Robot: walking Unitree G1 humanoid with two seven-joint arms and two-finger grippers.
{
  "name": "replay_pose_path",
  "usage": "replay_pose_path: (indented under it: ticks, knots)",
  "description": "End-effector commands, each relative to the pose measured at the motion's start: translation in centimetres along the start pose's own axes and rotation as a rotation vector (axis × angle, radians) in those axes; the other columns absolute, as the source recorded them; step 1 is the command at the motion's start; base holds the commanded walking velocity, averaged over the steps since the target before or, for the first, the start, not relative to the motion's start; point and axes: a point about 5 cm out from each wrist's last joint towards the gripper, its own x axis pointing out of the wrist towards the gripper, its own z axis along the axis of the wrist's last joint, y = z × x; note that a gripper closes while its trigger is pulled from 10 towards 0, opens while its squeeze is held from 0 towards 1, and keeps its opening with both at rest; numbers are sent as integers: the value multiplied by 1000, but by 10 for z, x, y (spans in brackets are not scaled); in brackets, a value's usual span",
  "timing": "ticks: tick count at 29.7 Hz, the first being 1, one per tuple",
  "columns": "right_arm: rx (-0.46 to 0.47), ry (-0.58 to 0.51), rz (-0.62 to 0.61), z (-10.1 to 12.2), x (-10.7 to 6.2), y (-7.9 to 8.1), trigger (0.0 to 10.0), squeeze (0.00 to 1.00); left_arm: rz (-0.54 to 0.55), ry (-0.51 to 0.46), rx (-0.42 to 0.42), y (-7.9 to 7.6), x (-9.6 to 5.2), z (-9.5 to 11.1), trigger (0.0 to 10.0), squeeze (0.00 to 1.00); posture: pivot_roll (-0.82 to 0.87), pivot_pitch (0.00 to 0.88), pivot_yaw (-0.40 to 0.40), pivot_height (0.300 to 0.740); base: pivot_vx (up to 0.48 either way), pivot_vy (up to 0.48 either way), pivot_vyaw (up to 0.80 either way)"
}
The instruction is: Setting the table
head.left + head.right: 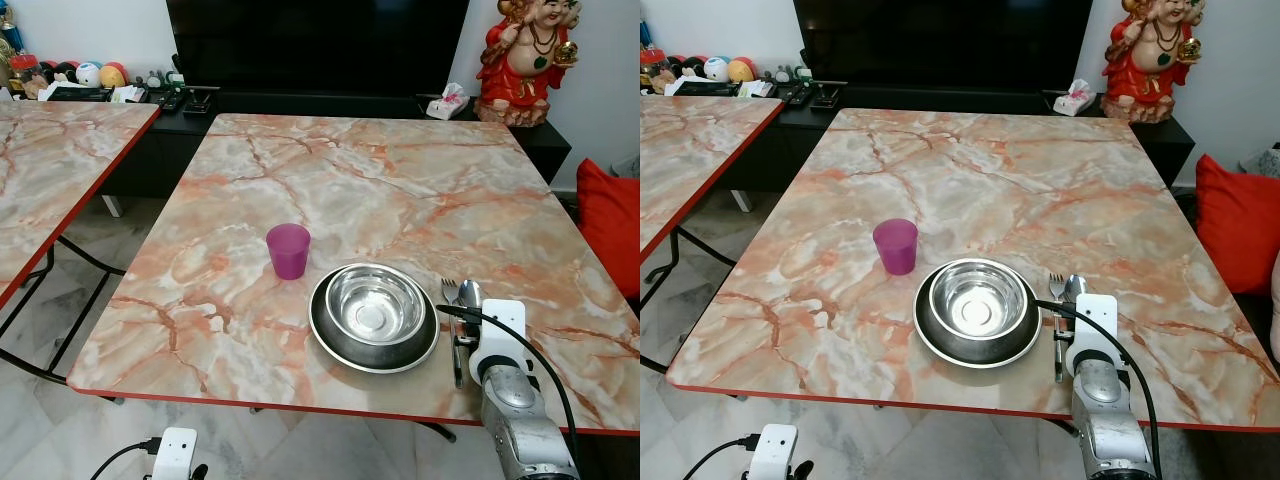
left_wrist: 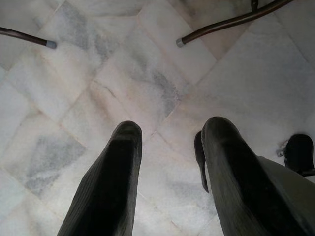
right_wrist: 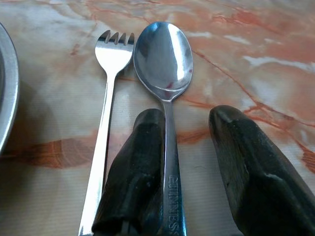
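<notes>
Right wrist view: the right gripper [image 3: 184,162] is seen at the lower centre of the frame with its fingers parted and nothing clamped; the spoon [image 3: 165,61] handle runs between them, against the inner edge of one finger [image 3: 135,177], its bowl beyond the tips. A fork [image 3: 108,98] lies just beside the spoon, on the marble-patterned table [image 1: 400,180]. Both lie right of the steel bowl [image 1: 375,303] on its plate [image 1: 325,335], with a purple cup [image 1: 288,250] at upper left. The left gripper [image 2: 170,147] hangs parted over floor tiles [image 2: 123,73].
</notes>
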Motion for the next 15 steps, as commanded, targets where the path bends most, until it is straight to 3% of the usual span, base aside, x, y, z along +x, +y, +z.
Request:
replay_pose_path:
  ticks: [1,11,13,15]
  knots:
    - [-11,-2,-3,4,1,-1,10000,0,-3,25,9,2,-1,-5,10000,0,85,0,-24,740,0,0,0]
    - [-14,22,9,-1,1,1,10000,0,-4,31,10,1,-1,-5,10000,0,84,0,-23,740,0,0,0]
    - [-9,10,6,1,1,1,10000,0,-3,31,10,1,-1,-5,10000,0,83,0,-23,740,0,0,0]
    - [31,-85,-16,16,0,-1,10000,0,-3,31,11,1,-1,-5,10000,0,83,0,-22,740,0,0,0]
